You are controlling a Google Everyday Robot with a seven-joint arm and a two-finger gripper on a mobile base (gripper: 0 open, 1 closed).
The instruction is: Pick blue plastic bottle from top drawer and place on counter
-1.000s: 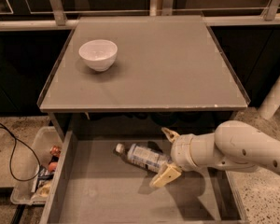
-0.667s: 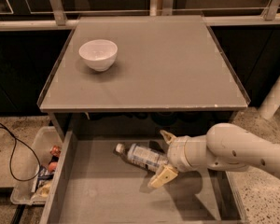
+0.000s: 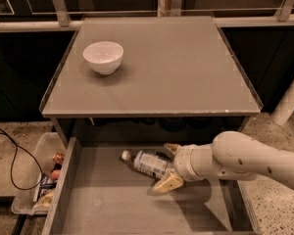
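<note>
Gripper (image 3: 165, 167): inside the top drawer, below the counter's front edge, right of middle; fingers spread, straddling the bottle's base.
Blue plastic bottle (image 3: 146, 163): lying on the drawer floor, white cap pointing left.
Top drawer (image 3: 103, 204): pulled out under the front edge.
Counter (image 3: 176, 67): grey, thin-rimmed.
Bowl (image 3: 103, 57): white, upright near the back-left corner.

One bowl (image 3: 103, 57), bottle (image 3: 146, 163), tool (image 3: 169, 166) in drawer (image 3: 108, 207)

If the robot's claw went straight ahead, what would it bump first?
Most likely the blue plastic bottle: the gripper, down in the top drawer, points left with its open fingers on either side of the bottle's base. Depth is hard to judge.
</note>
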